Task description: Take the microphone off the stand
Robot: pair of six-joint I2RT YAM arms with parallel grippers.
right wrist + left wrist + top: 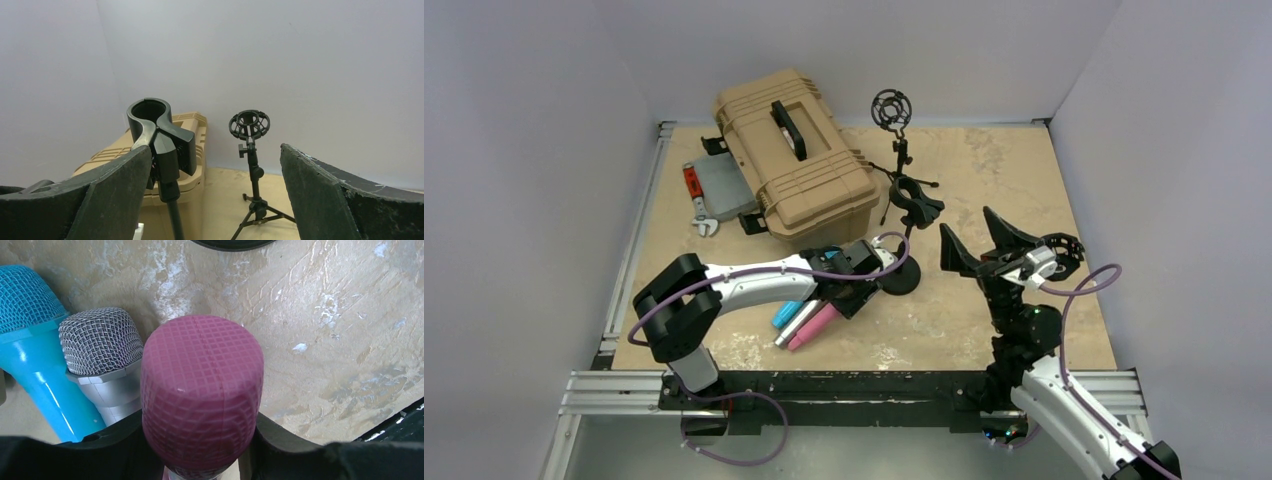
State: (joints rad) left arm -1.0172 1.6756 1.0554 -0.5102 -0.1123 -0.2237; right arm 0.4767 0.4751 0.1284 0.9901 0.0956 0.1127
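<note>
A pink microphone [200, 390] sits between the black fingers [115, 445] of my left gripper [200, 442], which is opening around it just below its mesh head. In the top view that gripper [839, 298] points down at the table, left of the stand's round base [901, 281]. The pink microphone's body [816, 325] lies beside a blue microphone [30, 340] and a silver one [100, 345]. The stand's black clip [914, 200] [155, 125] is empty. My right gripper [969, 235] [215, 150] stands wide open, raised just right of the clip, with nothing in it.
A tan toolbox [794, 160] stands at the back left, with a grey case [719, 190] and a wrench beside it. A small tripod with a round shock mount [891, 108] [249, 125] is behind the stand. White walls close in the table.
</note>
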